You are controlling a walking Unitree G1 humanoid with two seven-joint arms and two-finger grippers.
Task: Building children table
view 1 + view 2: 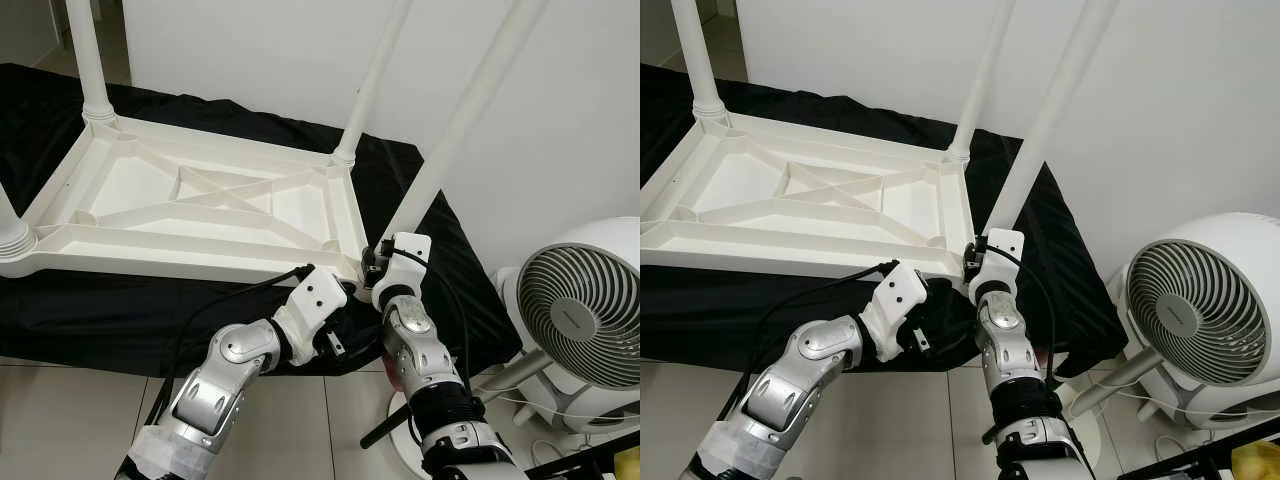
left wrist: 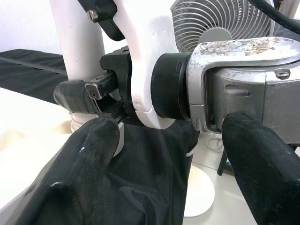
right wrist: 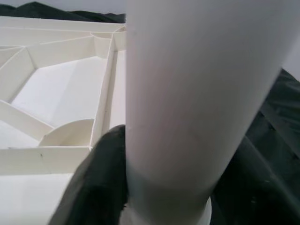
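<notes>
White fan (image 1: 585,315) on tile floor (image 1: 60,410), black cloth (image 1: 100,310) nr wall.

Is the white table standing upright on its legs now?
No, the white table lies upside down on the black cloth, with its legs pointing up, and the right gripper holds the near leg.

1. My left arm (image 1: 225,370): silver shell segments, black joint rings, white wrist bracket, black cable looping alongside.
2. My right arm (image 1: 425,365): same silver casing, white bracket, black cable.
3. Fingers (image 2: 89,154): long, black, matte.
</notes>
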